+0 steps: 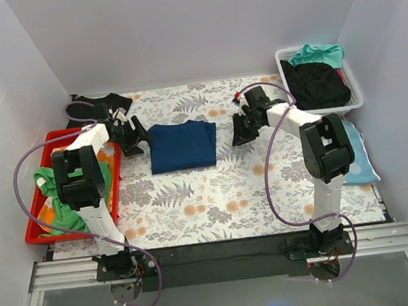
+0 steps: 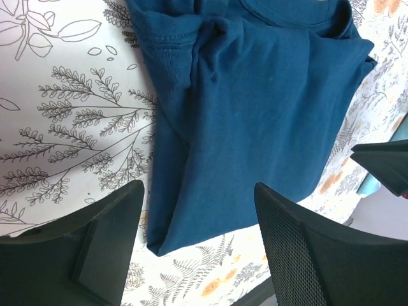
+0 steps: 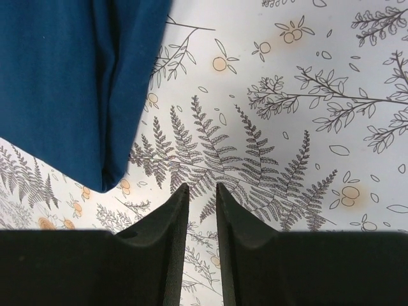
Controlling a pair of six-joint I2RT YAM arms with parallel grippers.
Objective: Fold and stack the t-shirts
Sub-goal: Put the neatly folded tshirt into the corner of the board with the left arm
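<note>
Left claw (image 2: 197,204) hangs wide open and empty over folded navy t-shirt (image 1: 183,145) | right claw (image 3: 199,191) sits nearly closed, gripping nothing, above table (image 1: 195,205) just beside shirt's edge

Plain white walls (image 1: 176,24) on 3 sides, fern-and-orange print table cover (image 1: 195,205), even light.
</note>
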